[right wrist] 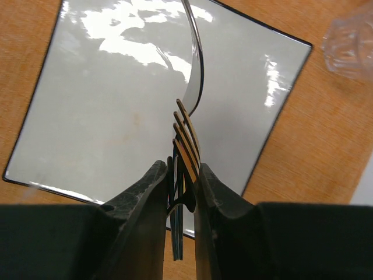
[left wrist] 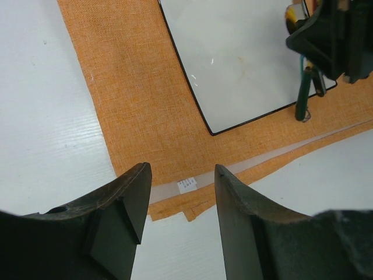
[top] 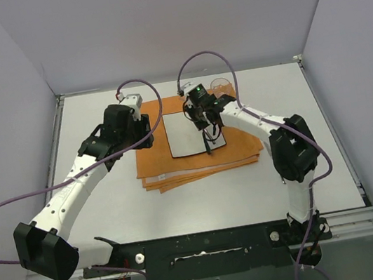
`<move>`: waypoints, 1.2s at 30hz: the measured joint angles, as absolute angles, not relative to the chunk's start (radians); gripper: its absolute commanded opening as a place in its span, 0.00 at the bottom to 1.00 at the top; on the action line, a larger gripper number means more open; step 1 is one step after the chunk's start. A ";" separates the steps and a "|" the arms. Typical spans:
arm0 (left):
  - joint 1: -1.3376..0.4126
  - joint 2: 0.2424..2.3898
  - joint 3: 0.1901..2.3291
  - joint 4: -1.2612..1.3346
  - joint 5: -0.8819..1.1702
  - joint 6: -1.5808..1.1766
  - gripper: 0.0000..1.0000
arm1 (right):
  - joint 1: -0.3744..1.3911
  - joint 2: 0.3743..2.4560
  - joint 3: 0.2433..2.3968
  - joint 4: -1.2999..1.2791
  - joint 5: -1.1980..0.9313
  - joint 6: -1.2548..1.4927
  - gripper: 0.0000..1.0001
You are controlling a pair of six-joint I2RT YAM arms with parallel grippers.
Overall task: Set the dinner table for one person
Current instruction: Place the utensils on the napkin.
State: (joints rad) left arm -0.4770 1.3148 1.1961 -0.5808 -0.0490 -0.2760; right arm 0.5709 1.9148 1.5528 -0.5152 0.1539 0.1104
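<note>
On the dinner table (top: 113, 215), centre-far, lies the orange placemat (top: 155, 163) bearing the square plate (top: 181, 130) — right gripper (right wrist: 180, 169) clamped on cutlery (right wrist: 186, 131) over the plate, left gripper (left wrist: 181, 169) jaws apart above the placemat's left edge.

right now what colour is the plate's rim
Thin black line round the white plate; clearest in the left wrist view.

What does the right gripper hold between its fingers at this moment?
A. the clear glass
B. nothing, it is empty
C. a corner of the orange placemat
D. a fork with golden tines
D: in the right wrist view the right gripper is shut on a fork, whose golden tines stick out between the fingers, above the white plate.
</note>
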 measured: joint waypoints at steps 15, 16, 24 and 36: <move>-0.485 1.340 1.236 -0.582 -0.049 -0.277 0.46 | 0.599 2.208 1.752 -0.468 0.102 0.117 0.00; -0.485 1.340 1.242 -0.582 -0.049 -0.277 0.46 | 0.595 2.223 1.770 -0.467 0.100 0.117 0.00; -0.485 1.360 1.291 -0.592 -0.060 -0.267 0.46 | 0.561 2.255 1.804 -0.461 0.094 0.122 0.00; -0.485 1.378 1.303 -0.604 -0.073 -0.265 0.46 | 0.578 2.214 1.701 -0.371 0.144 0.142 0.00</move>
